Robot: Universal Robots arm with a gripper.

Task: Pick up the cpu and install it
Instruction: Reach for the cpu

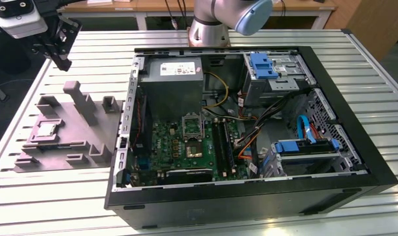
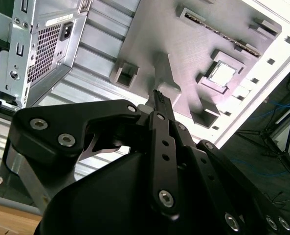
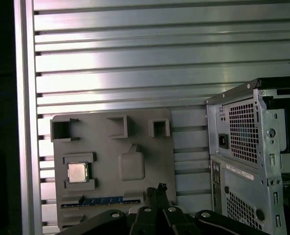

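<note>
One small silvery square cpu [image 1: 47,129] lying in one grey moulded plastic tray [image 1: 77,145] on metal counter [image 1: 55,196]; one black gripper [image 1: 63,63] hovering apart, fingers [image 2: 163,132] pressed together, empty.

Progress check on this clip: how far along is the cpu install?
Nothing looks done: the cpu lies in its pocket on the grey tray, outside the computer case. In hand: nothing; the claw hangs shut and empty, clear of the tray. Left: both the pickup and the install.
</note>
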